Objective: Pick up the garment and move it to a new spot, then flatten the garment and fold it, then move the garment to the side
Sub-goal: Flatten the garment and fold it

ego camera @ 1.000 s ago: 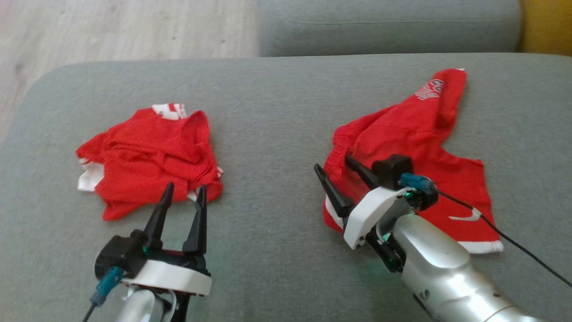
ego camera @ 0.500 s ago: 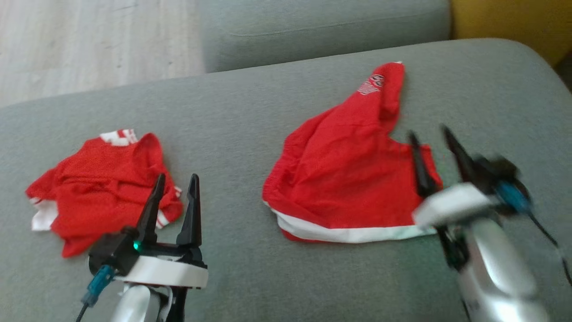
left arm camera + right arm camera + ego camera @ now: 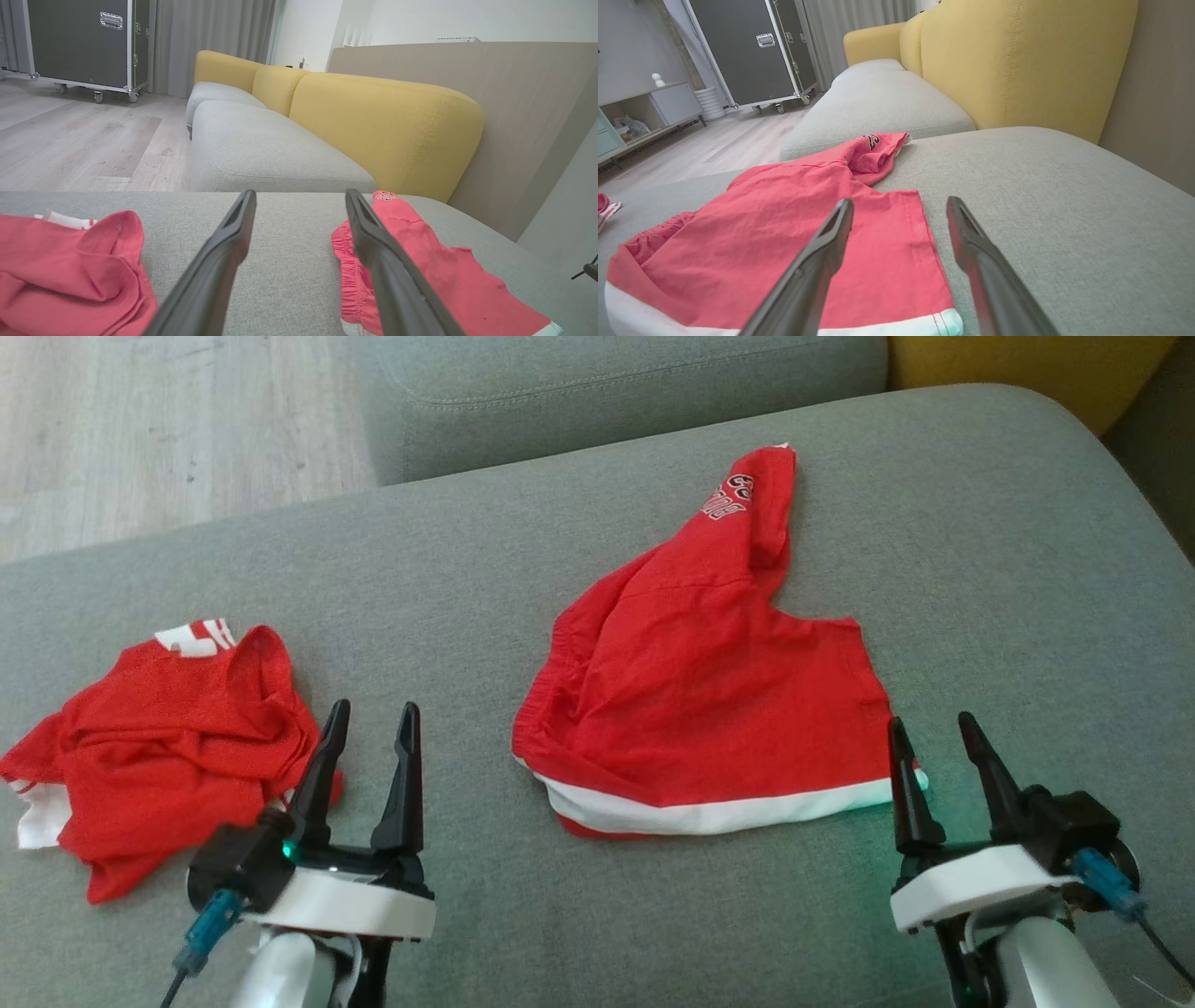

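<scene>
The red shorts (image 3: 709, 709) lie spread at the centre of the grey cushion (image 3: 980, 569), white hem band toward the robot. The right gripper (image 3: 931, 721) stands at their right hem corner, fingers spread and empty. The left gripper (image 3: 374, 707), likewise spread, sits beside a crumpled red garment (image 3: 168, 747).

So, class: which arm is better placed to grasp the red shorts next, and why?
Right. The right gripper stands open at the white-edged corner of the shorts; the left gripper is beside the crumpled shirt, apart from them.
</scene>
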Controlling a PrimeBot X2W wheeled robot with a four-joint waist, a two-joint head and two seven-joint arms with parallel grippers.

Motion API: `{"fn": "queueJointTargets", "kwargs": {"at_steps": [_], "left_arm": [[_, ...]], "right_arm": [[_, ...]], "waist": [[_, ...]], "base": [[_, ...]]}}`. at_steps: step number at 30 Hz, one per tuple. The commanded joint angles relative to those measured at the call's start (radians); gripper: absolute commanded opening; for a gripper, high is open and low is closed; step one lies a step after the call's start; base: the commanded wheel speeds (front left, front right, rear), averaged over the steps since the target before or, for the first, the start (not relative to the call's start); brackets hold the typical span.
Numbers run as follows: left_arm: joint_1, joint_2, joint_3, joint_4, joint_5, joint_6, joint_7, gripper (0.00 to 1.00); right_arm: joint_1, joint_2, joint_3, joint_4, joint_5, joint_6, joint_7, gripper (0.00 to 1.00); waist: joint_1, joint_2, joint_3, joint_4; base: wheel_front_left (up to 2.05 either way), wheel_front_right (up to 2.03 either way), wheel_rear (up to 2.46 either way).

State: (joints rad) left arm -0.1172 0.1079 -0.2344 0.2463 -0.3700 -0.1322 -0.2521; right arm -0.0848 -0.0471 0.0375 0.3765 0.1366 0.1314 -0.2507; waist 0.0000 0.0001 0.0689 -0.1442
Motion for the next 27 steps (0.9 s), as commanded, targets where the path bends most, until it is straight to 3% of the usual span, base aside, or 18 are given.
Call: {"fn": "queueJointTargets", "kwargs": {"at_steps": [1,15,27], "left_arm": [[-0.035,0.018,0.03,-0.028,-0.001,0.002,-0.01,1.0],[-0.042,0.016,0.007,-0.021,0.0,0.002,-0.01,1.0],[-0.064,0.035,-0.008,-0.016,-0.009,0.002,-0.01,1.0]], "right_arm": [[-0.018,-0.003,0.028,-0.025,-0.009,-0.001,-0.011,1.0],[-0.05,-0.003,-0.072,0.197,-0.076,-0.001,0.063,1.0],[-0.133,-0.003,-0.076,0.319,-0.081,-0.001,0.034,1.0]], "waist": [[0.0,-0.0001,0.0,-0.005],[0.0,-0.0001,0.019,0.017],[0.0,-0.0001,0.062,0.05]], "base": [[0.0,0.0,0.0],[0.0,0.0,0.0],[0.0,0.0,0.0]]}}
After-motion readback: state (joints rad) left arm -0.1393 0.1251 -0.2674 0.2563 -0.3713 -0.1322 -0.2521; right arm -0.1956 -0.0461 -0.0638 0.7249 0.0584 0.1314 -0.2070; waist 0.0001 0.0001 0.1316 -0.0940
